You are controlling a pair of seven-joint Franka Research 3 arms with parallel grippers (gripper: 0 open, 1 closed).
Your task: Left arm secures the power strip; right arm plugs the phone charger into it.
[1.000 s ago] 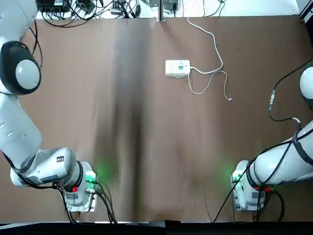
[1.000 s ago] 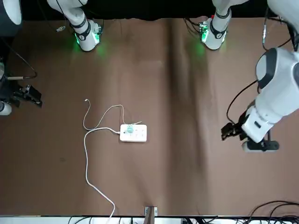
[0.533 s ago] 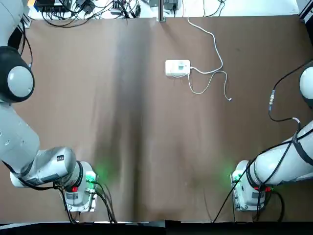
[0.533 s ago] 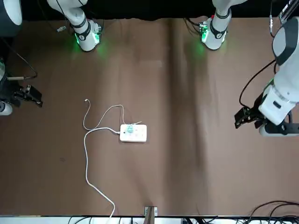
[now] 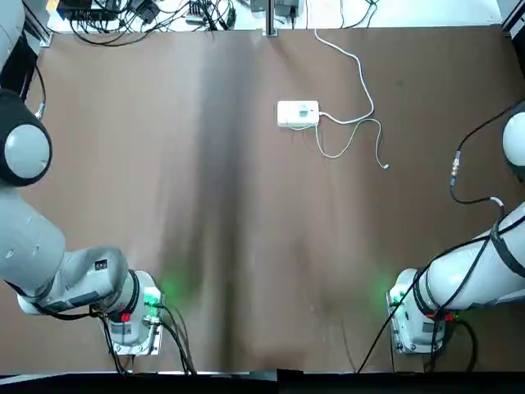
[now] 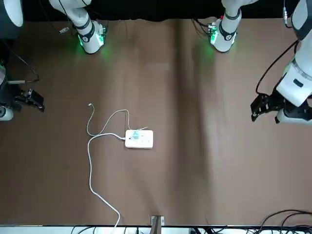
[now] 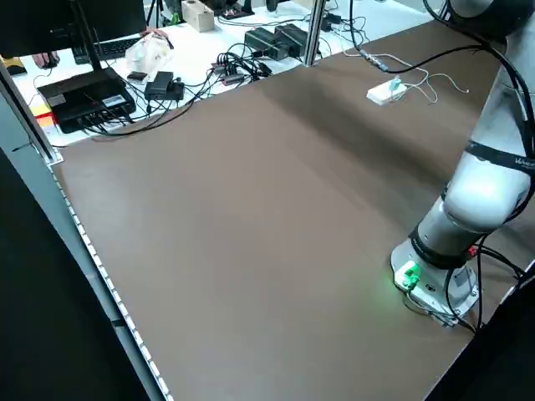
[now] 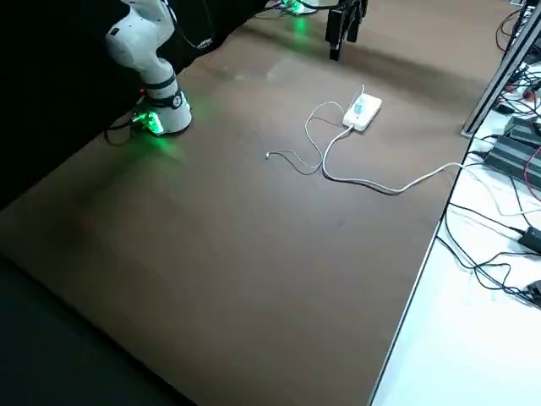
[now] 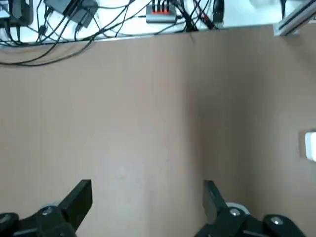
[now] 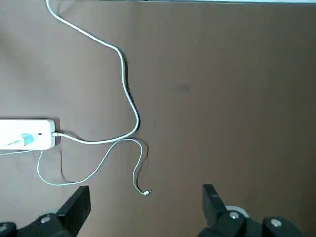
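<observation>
The white power strip lies toward the far side of the brown table, its thick white cord running off the far edge. The phone charger's teal head sits on the strip's top face, and its thin white cable loops loose on the table toward the right arm's side. My left gripper hovers open at the table's left edge, far from the strip. At the right edge my right gripper is also open and holds nothing. In the right wrist view the strip lies well beyond that gripper.
Both arm bases glow green at the near edge. A metal post stands at the middle of the far edge. Behind it lie black cables and electronics. The brown table is bare between the bases and the strip.
My left gripper has drawn back toward the robot's left and toward its base, away from the table's middle. The right arm, strip and charger have not moved.
</observation>
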